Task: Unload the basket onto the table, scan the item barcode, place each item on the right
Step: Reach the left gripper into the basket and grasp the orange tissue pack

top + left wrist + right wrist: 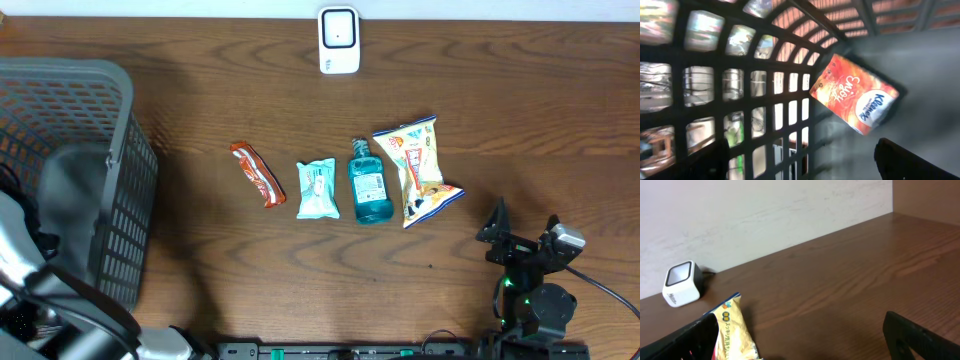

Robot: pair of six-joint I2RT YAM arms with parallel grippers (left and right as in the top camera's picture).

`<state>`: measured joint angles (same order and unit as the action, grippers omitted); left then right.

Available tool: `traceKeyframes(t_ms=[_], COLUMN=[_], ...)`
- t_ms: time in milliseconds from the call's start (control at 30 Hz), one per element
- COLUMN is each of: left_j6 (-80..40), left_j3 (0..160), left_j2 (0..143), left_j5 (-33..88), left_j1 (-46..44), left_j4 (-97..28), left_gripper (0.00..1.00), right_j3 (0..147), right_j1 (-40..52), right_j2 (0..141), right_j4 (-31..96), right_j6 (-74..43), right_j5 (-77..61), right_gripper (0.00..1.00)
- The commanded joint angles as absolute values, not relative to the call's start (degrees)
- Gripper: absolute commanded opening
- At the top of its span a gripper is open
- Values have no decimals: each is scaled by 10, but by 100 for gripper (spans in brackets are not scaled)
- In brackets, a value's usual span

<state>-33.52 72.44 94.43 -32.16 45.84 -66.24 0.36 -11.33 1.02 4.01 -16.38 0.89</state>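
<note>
My left gripper (805,162) wide, empty, inside grey basket (719,100); orange tissue pack (855,97) centre-right of frame, clear of fingers. My right gripper (524,228) wide, empty, lower right, near chip bag (420,170). Scanner (339,40) top centre

A white barcode scanner (339,40) is standing at the table's (500,100) 12 o'clock edge. Toward 6 o'clock from it, four items are lying flat in a row running 9 to 3 o'clock:

- an orange snack bar (258,174), tilted toward 11 o'clock
- a pale teal wipes packet (317,189)
- a teal bottle (367,185), cap pointing to 12 o'clock
- a yellow-white snack bag (420,170)

An orange tissue pack (854,94) is lying tilted inside the basket (715,75).
</note>
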Motion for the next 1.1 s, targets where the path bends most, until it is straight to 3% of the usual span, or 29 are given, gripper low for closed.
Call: traceKeyframes(t_ms=[0,467,1067], left_j6=[-315,-315,-315], left_j3=[722,722,656], left_j2=[987,1077,1077], left_j5=[-339,-339,-311], left_j1=[465,467,467], left_j4=[-663,-628,-520], left_gripper=[91,89,89], right_j3=[3,3,3], right_j1=[-112,-112,-112], right_j2=[8,8,8], right_j4=[42,42,42], right_j6=[-171,-171,-171], right_j5=[10,10,10], right_gripper=[99,99,99])
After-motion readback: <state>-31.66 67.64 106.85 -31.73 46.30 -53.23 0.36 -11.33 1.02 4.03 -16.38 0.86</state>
